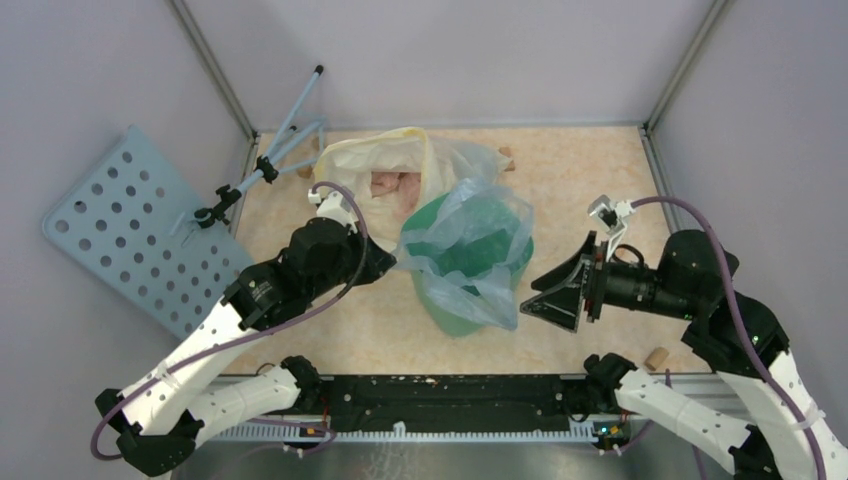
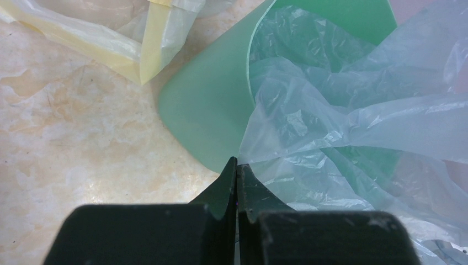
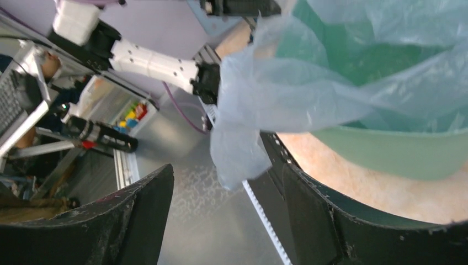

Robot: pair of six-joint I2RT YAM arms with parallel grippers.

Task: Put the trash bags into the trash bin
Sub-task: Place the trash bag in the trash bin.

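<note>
Pale-blue bag (image 1: pixel 475 205) over green bin (image 1: pixel 428 228): L jaws pinch its edge, R jaws open nearby.

Two white-and-black arms bolted to a black base rail (image 1: pixel 450 400).
The left arm (image 1: pixel 215 335) and right arm (image 1: pixel 770 385) have white lower shells with small dark screw dots, black joints and wrists, and a mauve cable (image 1: pixel 345 215) looping along each (both wrists bear a small white bracket (image 1: pixel 610 212)); the black wedge fingers (image 3: pixel 127 221) look scuffed.
</note>
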